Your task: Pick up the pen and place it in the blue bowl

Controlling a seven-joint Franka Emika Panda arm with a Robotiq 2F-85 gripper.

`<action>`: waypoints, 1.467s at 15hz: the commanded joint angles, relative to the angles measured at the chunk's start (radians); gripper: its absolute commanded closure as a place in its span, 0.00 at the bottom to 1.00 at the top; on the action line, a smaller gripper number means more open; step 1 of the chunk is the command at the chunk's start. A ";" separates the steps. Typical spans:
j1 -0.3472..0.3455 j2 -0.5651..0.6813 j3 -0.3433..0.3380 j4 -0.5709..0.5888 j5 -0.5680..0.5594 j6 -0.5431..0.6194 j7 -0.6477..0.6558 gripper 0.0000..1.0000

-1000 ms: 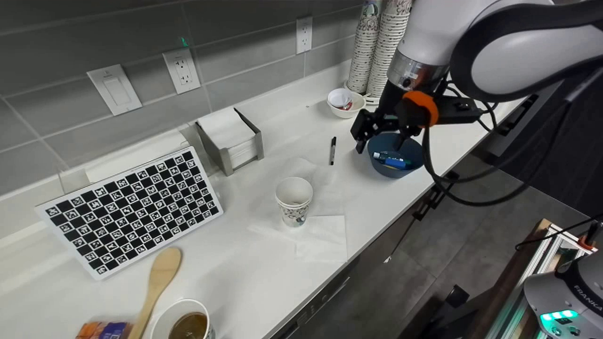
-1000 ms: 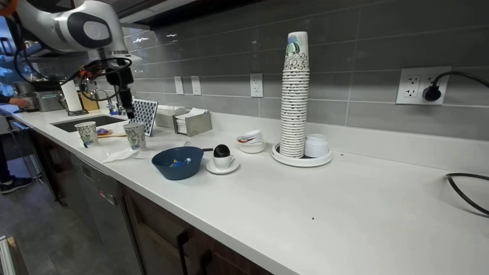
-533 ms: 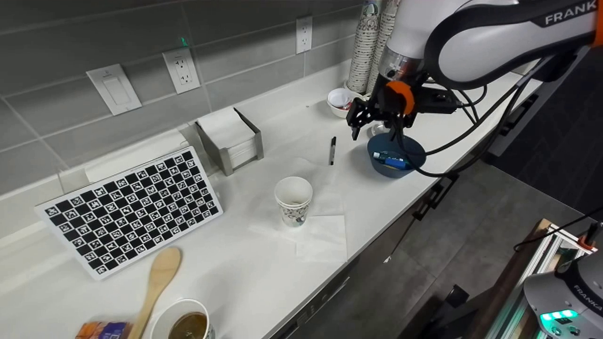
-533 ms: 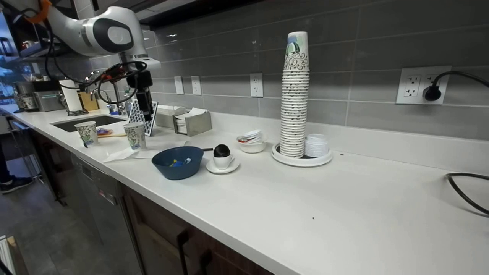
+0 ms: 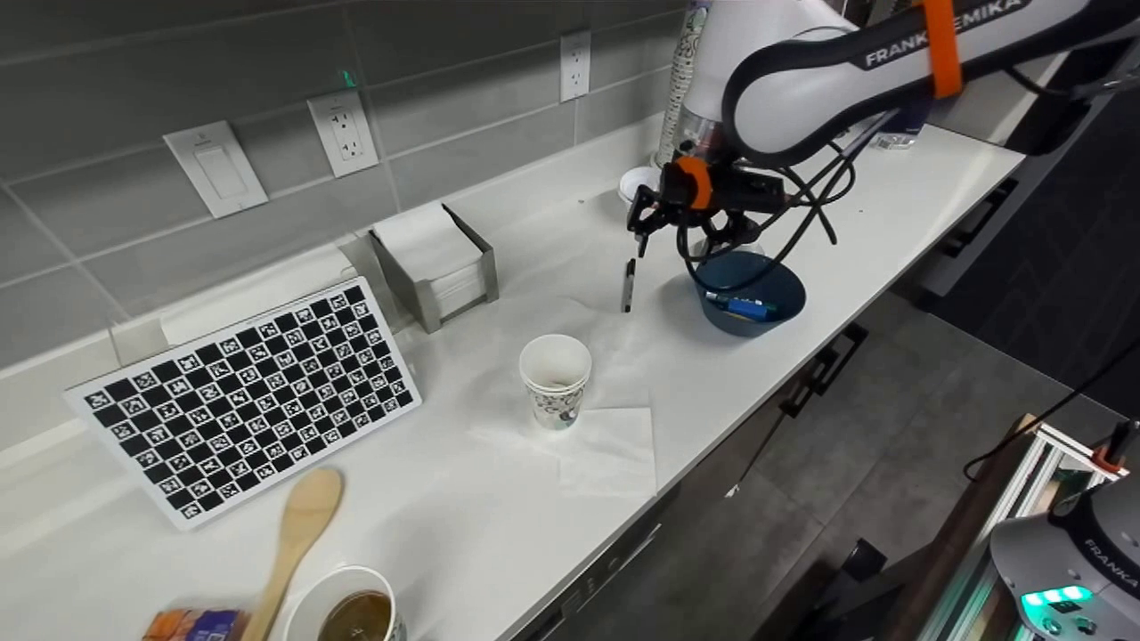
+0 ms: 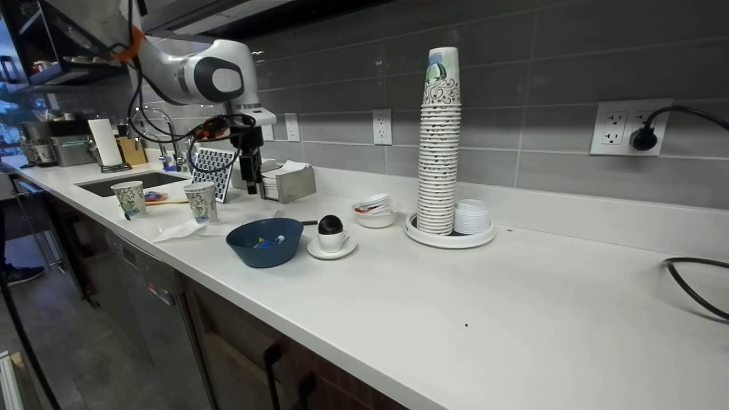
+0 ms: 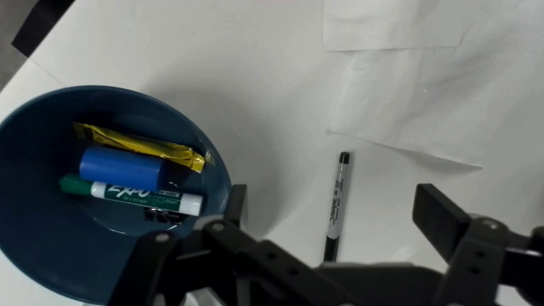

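Gripper point(image 7: 337, 211) in the air over the counter point(image 6: 512, 307), 2 fingers spread well apart. Pen point(image 7: 338, 200), grey with black ends, lies flat on the counter; wrist view shows it in the gap between the fingers, lower end running to the gripper body. Blue bowl point(image 7: 38, 238) near the pen, not touching. 3 things clear inside it: yellow packet point(image 7: 144, 146), blue cylinder point(image 7: 121, 168), green-and-white marker point(image 7: 140, 197). White paper sheets point(image 7: 382, 97) near the pen's upper end in that view. Further out, in both exterior views: patterned paper cup point(image 5: 557, 401), upright; napkin holder point(image 6: 299, 185); checkered board point(image 5: 258, 392), tilted; wooden spoon point(image 5: 301, 527), flat. In an exterior view, small white cup point(image 6: 331, 243) on saucer point(image 6: 316, 251), round black thing point(image 6: 330, 225) at its mouth.
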State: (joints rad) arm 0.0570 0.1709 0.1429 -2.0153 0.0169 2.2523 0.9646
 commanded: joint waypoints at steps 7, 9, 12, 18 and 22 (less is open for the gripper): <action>0.067 0.187 -0.088 0.147 0.007 -0.011 -0.011 0.00; 0.056 0.193 -0.077 0.146 0.046 0.053 -0.036 0.00; 0.021 0.250 -0.052 0.167 0.171 0.135 -0.149 0.00; 0.018 0.338 -0.088 0.203 0.255 0.162 -0.204 0.24; 0.060 0.378 -0.122 0.251 0.202 0.172 -0.166 0.55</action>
State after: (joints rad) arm 0.0799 0.5088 0.0487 -1.8222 0.2349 2.4182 0.7829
